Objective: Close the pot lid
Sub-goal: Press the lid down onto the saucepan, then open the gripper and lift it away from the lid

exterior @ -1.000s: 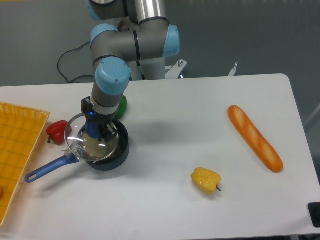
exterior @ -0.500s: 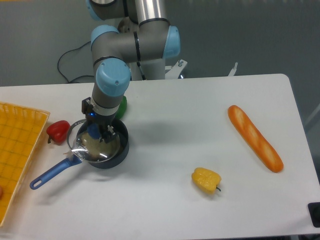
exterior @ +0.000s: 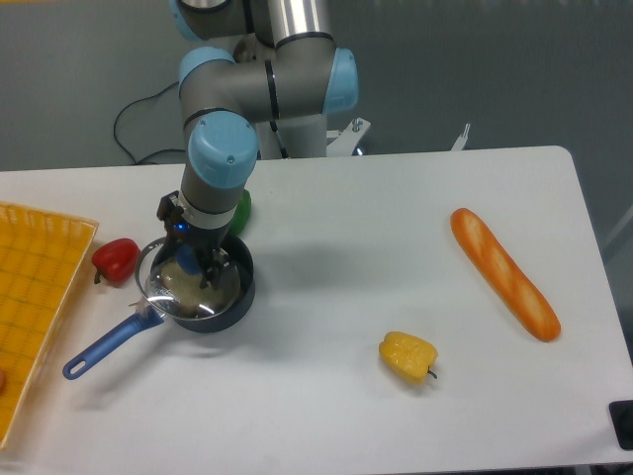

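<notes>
The round see-through glass pot lid (exterior: 186,287) has come down lower than it was a moment ago and now sits nearly flat over the small dark blue pot (exterior: 210,297), a bit toward the pot's left side. The pot's long blue handle (exterior: 104,342) has swung a little, so its tip now points more toward the front of the white bench (exterior: 326,396).

Nearest the front of the bench lies a yellow bell pepper (exterior: 407,356), well apart from the pot. At the far left edge is an orange basket tray (exterior: 35,297). A long orange bread loaf (exterior: 504,274) lies on the right side, far from everything else.

In the middle left stands the pot with the lid on it. The robot's gripper (exterior: 190,265) reaches down at a slant onto the middle of the lid, where the blue knob is. The jaws look pinched on the knob, but the glass and the gripper body hide much of it, so it is hard to be sure.

Just left of the pot sits a red bell pepper (exterior: 115,260), between the pot and the tray. Behind the pot, partly hidden by the arm, is a green thing (exterior: 240,210). Farther back the grey and light blue robot arm (exterior: 267,89) rises from the back edge of the bench, with a black cable (exterior: 134,124) beside it.
</notes>
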